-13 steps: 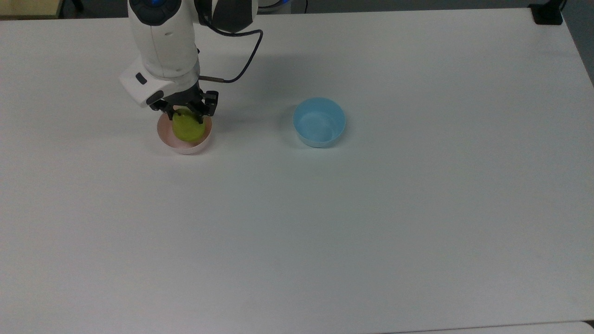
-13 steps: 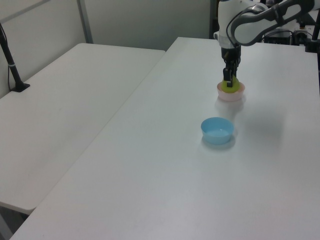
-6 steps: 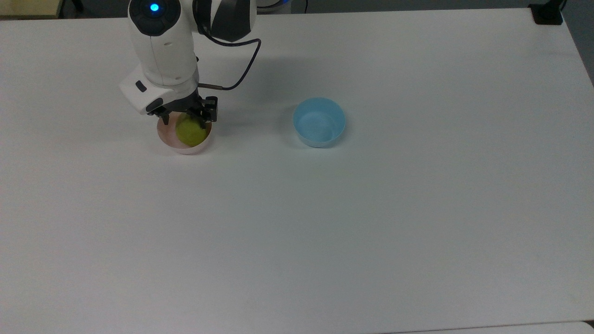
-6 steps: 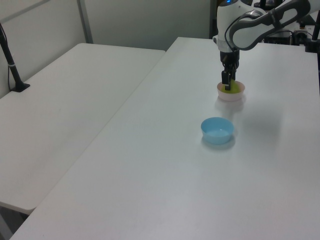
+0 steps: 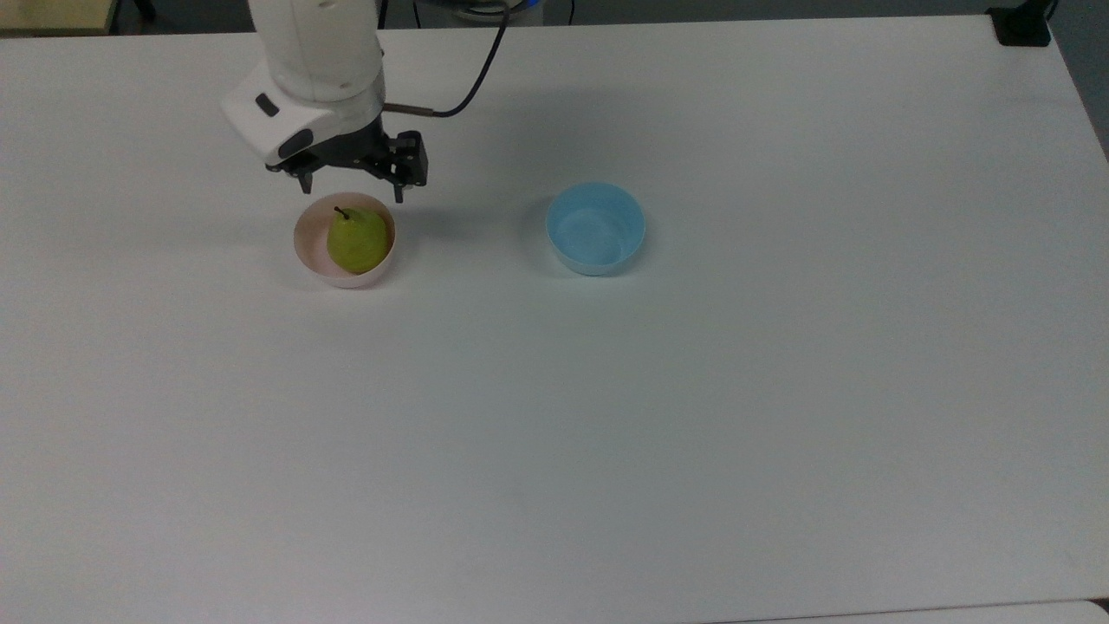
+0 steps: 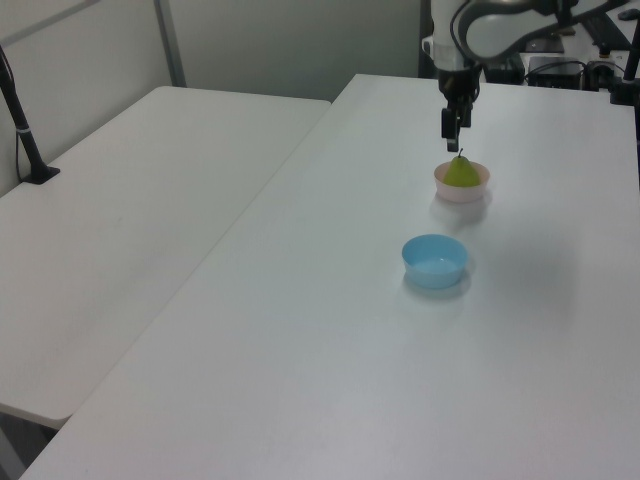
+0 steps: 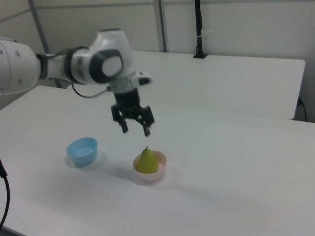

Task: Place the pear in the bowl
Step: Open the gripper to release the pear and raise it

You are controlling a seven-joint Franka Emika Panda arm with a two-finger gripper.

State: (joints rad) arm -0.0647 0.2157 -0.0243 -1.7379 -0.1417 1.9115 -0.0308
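The yellow-green pear stands upright inside the pale pink bowl, stem up. My gripper hangs open above the bowl, clear of the pear, with nothing between its fingers. In the right view its two fingers spread apart a short way above the stem.
A light blue bowl sits on the white table to the top view's right of the pink one. A second white table stands alongside. A black cable trails from the arm.
The gripper has let go of the pear and risen away from the bowl. The pear now stands free in the pink bowl.
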